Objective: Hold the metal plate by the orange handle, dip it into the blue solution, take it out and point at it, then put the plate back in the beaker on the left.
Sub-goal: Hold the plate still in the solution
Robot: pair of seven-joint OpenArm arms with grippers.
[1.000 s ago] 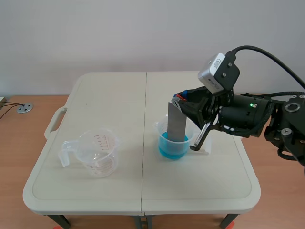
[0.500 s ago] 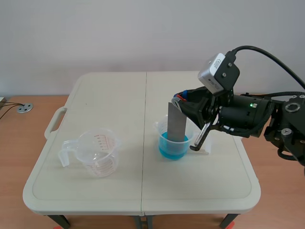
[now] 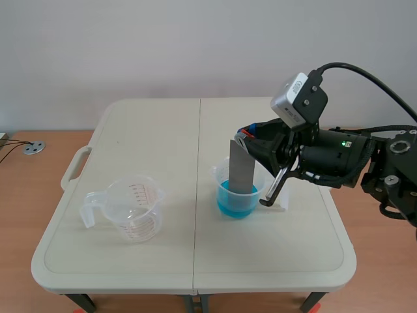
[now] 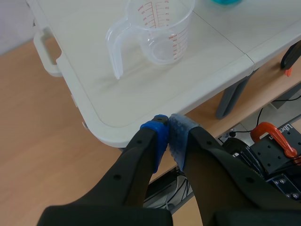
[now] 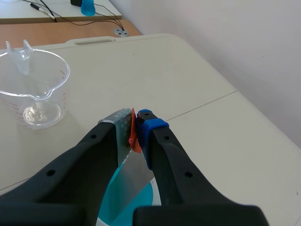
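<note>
right end effector (image 5: 136, 122) gripping metal plate (image 3: 242, 166) by orange handle (image 5: 133, 134) | lower end in blue solution (image 3: 228, 203) | dip reached; lift-out, pointing, return to left beaker (image 3: 133, 210) pending | left end effector (image 4: 168, 134) closed, empty

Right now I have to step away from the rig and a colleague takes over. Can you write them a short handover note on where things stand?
Right gripper: shut on the orange handle of the metal plate.
Left gripper: shut on nothing, low off a corner of the table, with the empty beaker ahead of it.
Plate: upright, lower end in the blue solution inside the right beaker.
Done: handle gripped, plate dipped.
Left: lift the plate out, point at it, then put it in the empty beaker on the left.
</note>
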